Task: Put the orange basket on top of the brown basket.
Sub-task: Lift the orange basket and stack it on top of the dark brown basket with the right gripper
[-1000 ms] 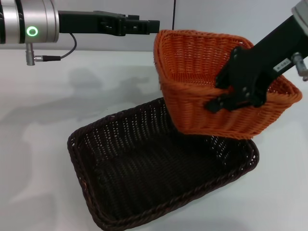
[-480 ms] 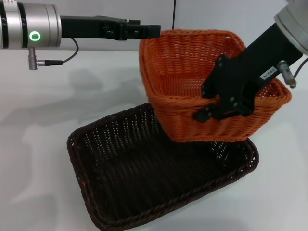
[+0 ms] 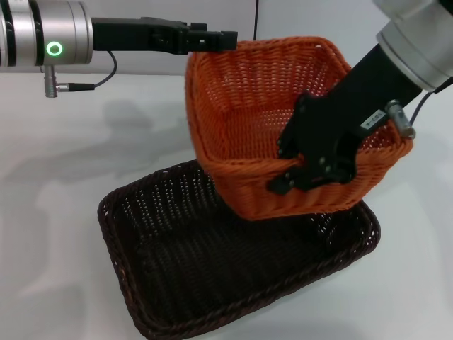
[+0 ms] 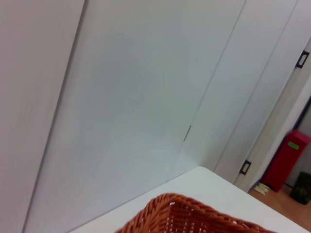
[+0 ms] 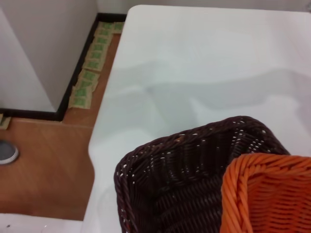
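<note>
The orange basket (image 3: 248, 106) hangs tilted in the air over the right half of the brown basket (image 3: 184, 262), which lies flat on the white table. My right gripper (image 3: 301, 170) is shut on the orange basket's near rim and carries it. The orange basket's lower edge is close to the brown basket's far right rim. The right wrist view shows a corner of the brown basket (image 5: 184, 165) with the orange rim (image 5: 267, 194) over it. My left gripper (image 3: 212, 39) is stretched out level at the back, beside the orange basket's far left corner, whose rim shows in the left wrist view (image 4: 184, 218).
The white table (image 3: 64, 177) stretches to the left of the baskets. Its rounded edge (image 5: 104, 126) drops to a wooden floor in the right wrist view. A white wall stands behind the table.
My right gripper has carried the orange basket to the left and slightly down, farther over the brown basket. The left arm has stayed where it was.
</note>
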### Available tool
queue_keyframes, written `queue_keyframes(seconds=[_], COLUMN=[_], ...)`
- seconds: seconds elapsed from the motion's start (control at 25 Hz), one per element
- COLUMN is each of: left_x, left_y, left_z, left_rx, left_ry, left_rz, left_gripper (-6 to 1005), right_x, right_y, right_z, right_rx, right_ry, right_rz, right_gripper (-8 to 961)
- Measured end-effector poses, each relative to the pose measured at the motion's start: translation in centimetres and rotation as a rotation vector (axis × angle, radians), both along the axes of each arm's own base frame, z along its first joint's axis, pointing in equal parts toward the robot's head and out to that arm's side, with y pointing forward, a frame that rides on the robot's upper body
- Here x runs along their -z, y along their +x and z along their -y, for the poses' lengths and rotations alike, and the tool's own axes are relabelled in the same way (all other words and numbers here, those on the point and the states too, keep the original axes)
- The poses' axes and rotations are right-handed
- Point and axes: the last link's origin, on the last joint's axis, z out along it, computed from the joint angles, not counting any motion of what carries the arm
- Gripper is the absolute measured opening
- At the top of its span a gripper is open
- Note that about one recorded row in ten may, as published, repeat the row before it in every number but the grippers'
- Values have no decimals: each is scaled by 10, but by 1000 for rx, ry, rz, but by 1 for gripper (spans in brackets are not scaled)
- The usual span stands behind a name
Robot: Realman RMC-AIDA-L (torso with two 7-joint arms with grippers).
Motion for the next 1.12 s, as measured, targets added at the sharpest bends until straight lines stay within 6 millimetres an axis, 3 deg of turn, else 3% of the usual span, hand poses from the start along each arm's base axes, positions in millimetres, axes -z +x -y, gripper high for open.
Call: queue_keyframes(seconds=[0.56, 1.12], left_x=[-6, -7], left_y=[1, 0], left_z=[-5, -6], left_rx=[15, 16], left_ry=[29, 39], left_rz=[-18, -26], left_gripper=[811, 811], right_x=[26, 35], right_y=[-6, -3], right_z=[15, 23], right_rx=[-29, -45], right_ry=[-123, -186], right_rz=[29, 60], right_gripper=[149, 183])
